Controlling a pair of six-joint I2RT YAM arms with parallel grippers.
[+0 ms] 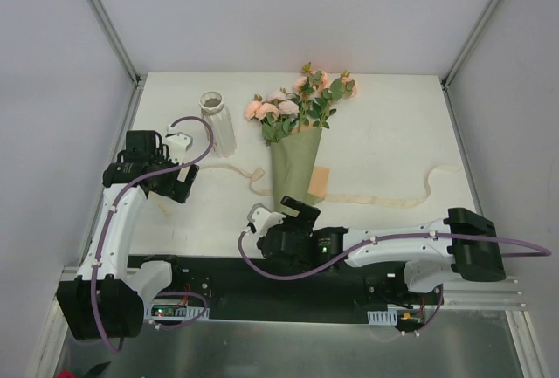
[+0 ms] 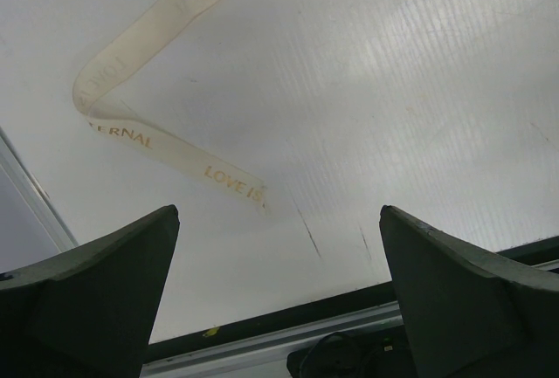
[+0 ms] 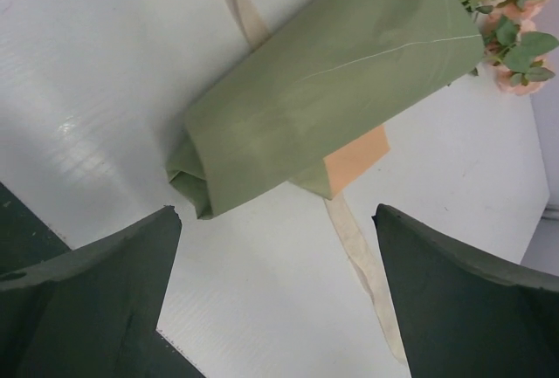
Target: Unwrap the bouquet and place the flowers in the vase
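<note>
Olive-green paper-cone bouquet of peach-pink roses (image 1: 295,164) lies at worktop (image 1: 393,116) centre, blooms toward far edge. White ribbed vase (image 1: 218,125) upright toward far-left corner. Cream ribbon (image 2: 131,138) loose across worktop. Left jaws apart, empty. Right jaws apart near cone's tip, empty.

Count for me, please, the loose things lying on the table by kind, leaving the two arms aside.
Vase: 1
Wrapped bouquet: 1
Cream ribbon: 1, seemingly a single untied strip
Total: 3
</note>
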